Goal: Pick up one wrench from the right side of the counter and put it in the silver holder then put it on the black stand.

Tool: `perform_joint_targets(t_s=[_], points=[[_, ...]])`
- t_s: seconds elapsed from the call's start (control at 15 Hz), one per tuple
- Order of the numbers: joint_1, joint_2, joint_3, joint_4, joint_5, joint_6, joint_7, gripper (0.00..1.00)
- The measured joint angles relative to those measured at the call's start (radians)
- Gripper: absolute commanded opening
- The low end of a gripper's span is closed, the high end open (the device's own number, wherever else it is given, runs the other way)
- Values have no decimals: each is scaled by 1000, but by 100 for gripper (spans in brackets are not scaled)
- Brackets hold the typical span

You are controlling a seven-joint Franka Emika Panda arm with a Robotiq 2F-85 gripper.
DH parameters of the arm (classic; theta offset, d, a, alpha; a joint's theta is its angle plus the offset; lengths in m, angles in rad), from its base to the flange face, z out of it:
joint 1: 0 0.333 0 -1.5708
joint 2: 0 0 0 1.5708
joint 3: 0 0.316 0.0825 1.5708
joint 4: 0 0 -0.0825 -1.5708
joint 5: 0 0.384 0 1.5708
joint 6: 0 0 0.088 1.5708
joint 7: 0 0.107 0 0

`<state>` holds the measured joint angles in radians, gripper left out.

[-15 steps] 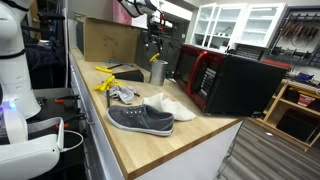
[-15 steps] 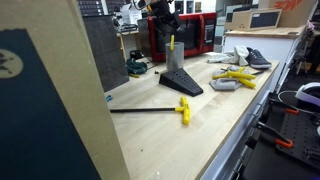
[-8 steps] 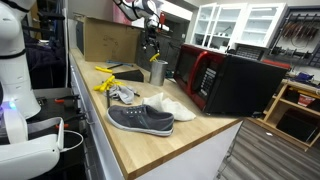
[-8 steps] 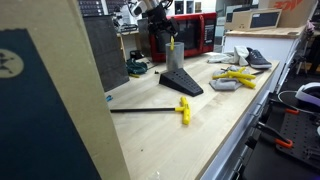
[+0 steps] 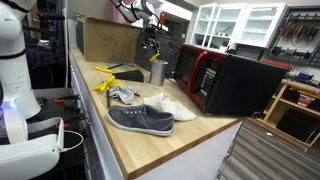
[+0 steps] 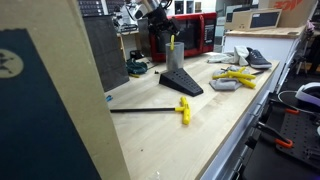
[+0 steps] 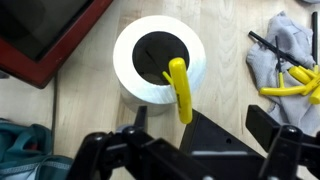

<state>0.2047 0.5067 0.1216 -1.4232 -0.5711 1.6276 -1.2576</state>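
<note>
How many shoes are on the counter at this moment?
1. A grey sneaker lies on the counter toward its near end in an exterior view. A white cloth lies right beside it, on the microwave side. Clutter farther along could hide others.

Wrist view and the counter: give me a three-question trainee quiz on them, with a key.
1. True or false: the yellow-handled wrench stands in the silver holder.
2. Pick one. The jaws are: A) open above the holder; B) shut on the wrench; C) shut on a cloth.
3. Fill in: in an exterior view, a grey ____ lies near the front edge of the counter.
Key: 1 true; 2 A; 3 shoe.
</note>
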Motion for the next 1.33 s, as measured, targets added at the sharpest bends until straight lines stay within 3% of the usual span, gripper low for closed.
perform_joint_targets(t_s=[0.4,0.47,1.13,1.27,1.33], points=[[-4,17,-2,-9,-44,-24,-40,100],[-6,22,-3,-13,-54,-24,-50,81],[-5,31,0,-15,-127,-19,-74,5],[-2,31,1,-15,-132,-18,-74,0],[0,31,2,-14,-137,-18,-74,4]])
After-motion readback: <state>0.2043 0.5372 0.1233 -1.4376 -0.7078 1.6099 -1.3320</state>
